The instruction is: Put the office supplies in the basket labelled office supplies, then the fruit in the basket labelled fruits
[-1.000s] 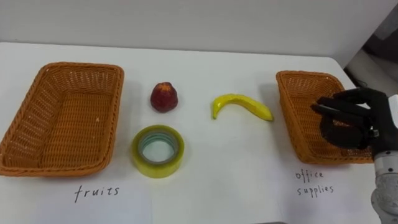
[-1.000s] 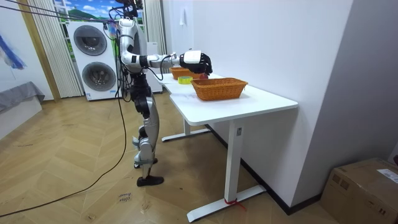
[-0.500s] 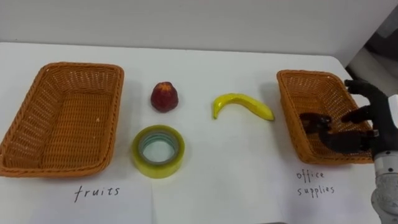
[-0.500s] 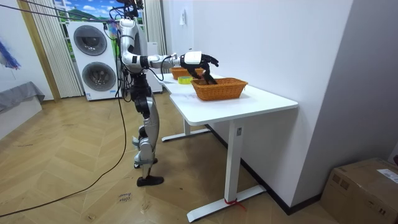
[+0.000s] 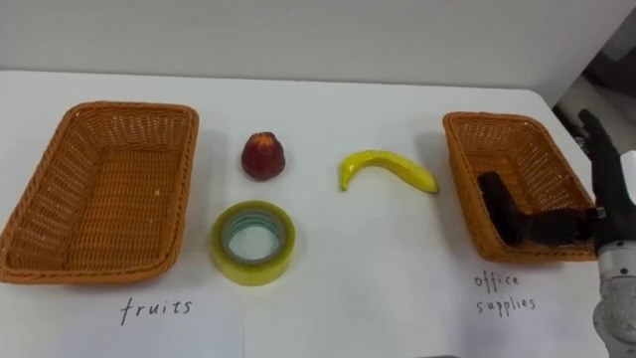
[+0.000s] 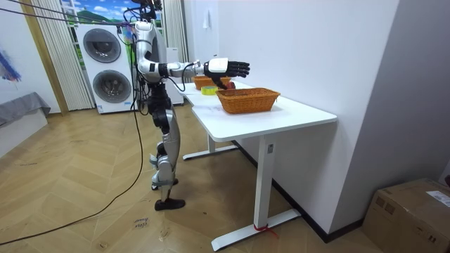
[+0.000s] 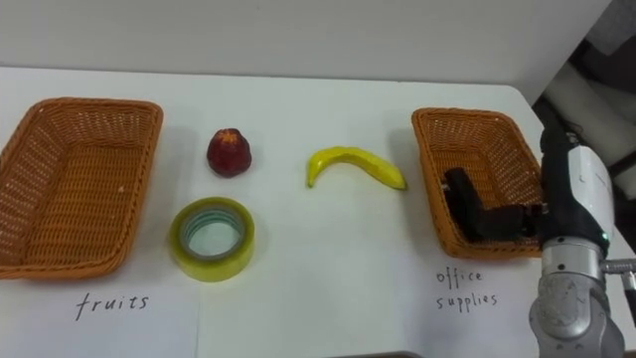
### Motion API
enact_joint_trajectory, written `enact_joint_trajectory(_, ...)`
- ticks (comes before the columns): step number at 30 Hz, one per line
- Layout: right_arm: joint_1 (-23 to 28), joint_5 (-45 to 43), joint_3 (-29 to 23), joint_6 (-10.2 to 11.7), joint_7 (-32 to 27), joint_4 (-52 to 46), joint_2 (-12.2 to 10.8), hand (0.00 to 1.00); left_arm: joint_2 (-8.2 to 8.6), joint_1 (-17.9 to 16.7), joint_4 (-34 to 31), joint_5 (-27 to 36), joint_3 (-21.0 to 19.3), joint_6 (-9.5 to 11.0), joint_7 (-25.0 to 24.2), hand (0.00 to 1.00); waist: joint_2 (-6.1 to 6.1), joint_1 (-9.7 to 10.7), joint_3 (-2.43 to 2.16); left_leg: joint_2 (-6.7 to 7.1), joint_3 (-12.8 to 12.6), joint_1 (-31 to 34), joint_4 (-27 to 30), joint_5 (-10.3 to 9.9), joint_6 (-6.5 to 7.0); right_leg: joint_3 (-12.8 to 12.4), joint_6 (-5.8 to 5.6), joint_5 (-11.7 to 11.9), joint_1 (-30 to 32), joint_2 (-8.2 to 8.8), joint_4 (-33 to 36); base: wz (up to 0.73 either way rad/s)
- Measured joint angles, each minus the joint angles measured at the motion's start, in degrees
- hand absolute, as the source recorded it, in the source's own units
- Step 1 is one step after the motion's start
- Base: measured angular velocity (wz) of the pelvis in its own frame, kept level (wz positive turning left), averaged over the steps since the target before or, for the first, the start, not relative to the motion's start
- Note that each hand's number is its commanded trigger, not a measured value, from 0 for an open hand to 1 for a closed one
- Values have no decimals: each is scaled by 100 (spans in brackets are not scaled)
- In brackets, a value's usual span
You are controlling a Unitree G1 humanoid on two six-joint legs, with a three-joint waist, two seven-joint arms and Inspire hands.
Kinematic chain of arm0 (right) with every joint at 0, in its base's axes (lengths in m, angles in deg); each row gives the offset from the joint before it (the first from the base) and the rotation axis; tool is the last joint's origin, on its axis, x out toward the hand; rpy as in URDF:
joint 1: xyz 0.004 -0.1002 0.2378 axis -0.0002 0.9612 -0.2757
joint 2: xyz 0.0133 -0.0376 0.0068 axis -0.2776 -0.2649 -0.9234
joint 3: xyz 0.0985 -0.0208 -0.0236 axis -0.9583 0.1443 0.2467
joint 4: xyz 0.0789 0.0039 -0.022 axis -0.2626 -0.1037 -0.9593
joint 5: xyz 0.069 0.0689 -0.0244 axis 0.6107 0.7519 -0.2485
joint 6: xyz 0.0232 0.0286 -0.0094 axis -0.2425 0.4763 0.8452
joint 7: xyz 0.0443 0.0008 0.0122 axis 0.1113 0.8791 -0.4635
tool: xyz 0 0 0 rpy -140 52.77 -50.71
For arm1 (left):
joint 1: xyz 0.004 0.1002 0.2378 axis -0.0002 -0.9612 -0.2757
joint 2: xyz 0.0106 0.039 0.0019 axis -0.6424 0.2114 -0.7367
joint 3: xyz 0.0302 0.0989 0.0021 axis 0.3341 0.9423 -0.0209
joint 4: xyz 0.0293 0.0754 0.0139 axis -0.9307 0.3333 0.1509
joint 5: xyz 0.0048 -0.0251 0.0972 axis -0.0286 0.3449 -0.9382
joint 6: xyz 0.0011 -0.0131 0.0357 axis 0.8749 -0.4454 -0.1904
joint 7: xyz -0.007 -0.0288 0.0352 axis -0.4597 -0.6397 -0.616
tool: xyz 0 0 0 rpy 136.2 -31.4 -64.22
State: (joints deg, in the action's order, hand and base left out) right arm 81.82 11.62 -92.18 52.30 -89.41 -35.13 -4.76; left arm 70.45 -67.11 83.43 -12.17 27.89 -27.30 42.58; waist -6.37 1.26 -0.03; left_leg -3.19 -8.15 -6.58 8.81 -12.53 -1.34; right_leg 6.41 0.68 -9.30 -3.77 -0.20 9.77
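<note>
A domestic room is indicated: two washing machines (image 6: 107,67) are stacked at the upper left of the room view beside long curtains (image 6: 50,60), and herringbone wood flooring (image 6: 91,211) is laid throughout. A white desk (image 6: 281,116) is set against the plain wall, with a cardboard box (image 6: 415,211) at the lower right.

My two head eyes sit close above the table (image 5: 328,109), at its near edge, looking steeply down toward its far edge. Both share the top from the left basket (image 5: 99,267) to the right basket (image 5: 494,119). The room camera stands well off past the table's right end, facing me.
</note>
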Motion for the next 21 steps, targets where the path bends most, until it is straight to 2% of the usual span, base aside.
enact_joint_trajectory(4,0,0,-19,0,-2,-56,4,0,5,0,4,0,-20,0,0,0,-25,0,-15,1,2,2,-5,0,0,1,-1,-1,4,0,-5,0)
enact_joint_trajectory(10,-18,33,-106,-2,-5,-529,69,0,29,6,2,10,-123,0,20,0,0,-22,-5,1,3,1,-7,0,0,-12,-1,-1,6,-1,-4,0)
enact_joint_trajectory(16,-294,422,-92,-13,-16,-1173,69,0,59,59,20,55,-61,19,153,0,-2,-4,-10,2,13,-10,3,0,0,1,-1,-1,-13,2,4,0)
enact_joint_trajectory(21,-664,866,-69,-12,5,-1273,66,0,57,64,11,33,-55,13,155,0,-19,-19,-9,0,13,-4,35,0,1,-3,-1,0,-19,3,17,0)
